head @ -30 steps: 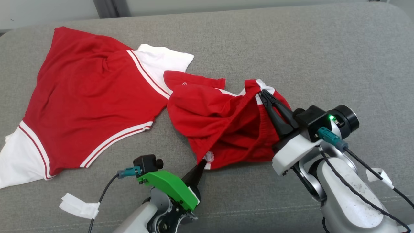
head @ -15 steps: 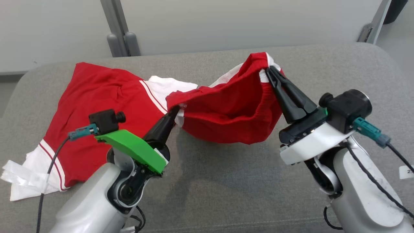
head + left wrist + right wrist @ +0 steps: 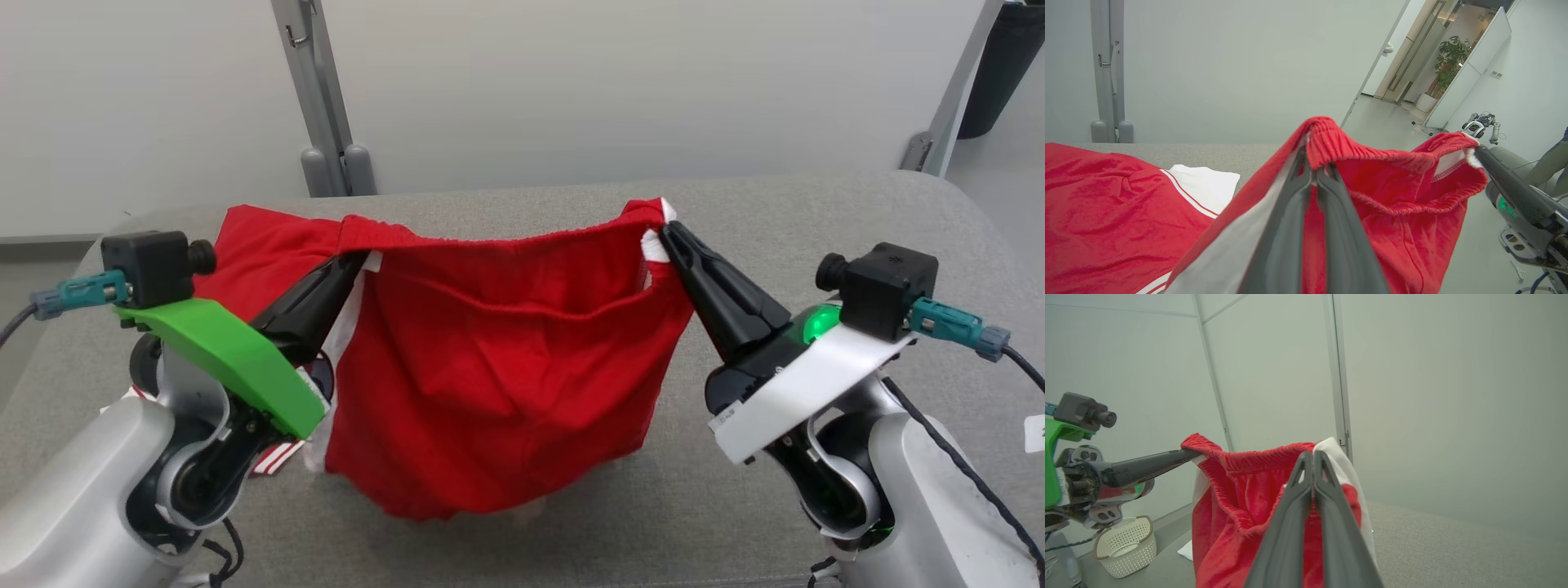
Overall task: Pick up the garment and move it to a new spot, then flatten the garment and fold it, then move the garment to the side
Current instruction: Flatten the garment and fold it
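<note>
Currently: red shorts point(image 3: 490, 367) held up between both claws; pick-up judged done, set-down not yet made.

The left claw point(image 3: 357, 261) is pressed together on one end of the elastic waistband point(image 3: 506, 238), and the right claw point(image 3: 665, 234) pinches the opposite end. The band spans from claw to claw, and the shorts hang below both. Whether the lower hem touches the grey padded desk point(image 3: 816, 212) cannot be told. Behind the left claw, a red and white shirt point(image 3: 261, 245) lies on the desk. Steps judged outstanding: lay the shorts at a new spot, flatten, fold, shift aside. Pose: both forearms rise from below with the fingers angled up and inward, tips at about equal height and well apart.
</note>
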